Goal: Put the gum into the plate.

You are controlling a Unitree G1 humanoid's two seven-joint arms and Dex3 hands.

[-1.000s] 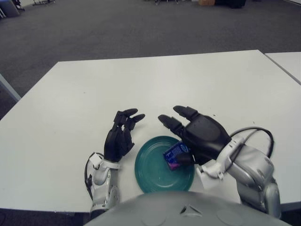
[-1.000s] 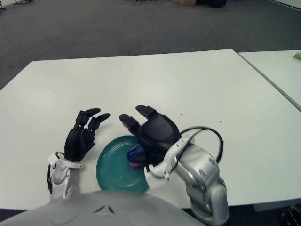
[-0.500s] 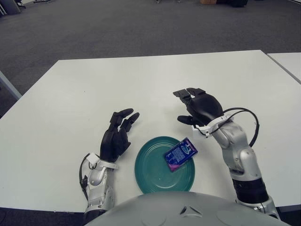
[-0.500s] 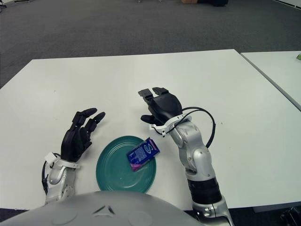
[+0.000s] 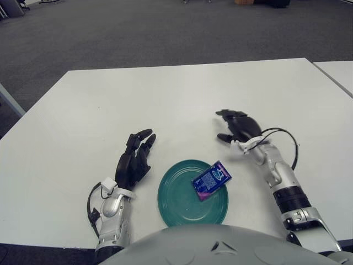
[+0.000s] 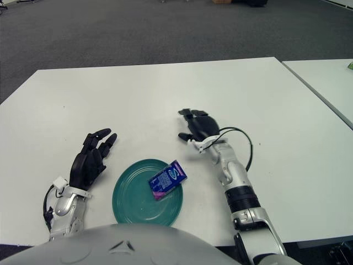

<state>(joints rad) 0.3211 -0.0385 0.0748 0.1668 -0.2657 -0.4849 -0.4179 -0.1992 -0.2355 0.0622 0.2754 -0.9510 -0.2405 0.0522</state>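
A blue and purple gum pack (image 5: 210, 180) lies tilted on the right side of the teal plate (image 5: 175, 199), its upper corner over the rim. My right hand (image 5: 236, 127) is open with nothing in it, low over the table up and to the right of the plate, clear of the gum. My left hand (image 5: 134, 160) shows to the left of the plate, fingers relaxed and holding nothing.
The plate sits near the front edge of a white table (image 5: 182, 99). A second white table (image 5: 336, 72) stands to the right across a narrow gap. Grey carpet lies beyond.
My right hand let go of the gum, which now lies in the plate, and drew back up and to the right, sinking toward the table. My left hand slid slightly down-left.
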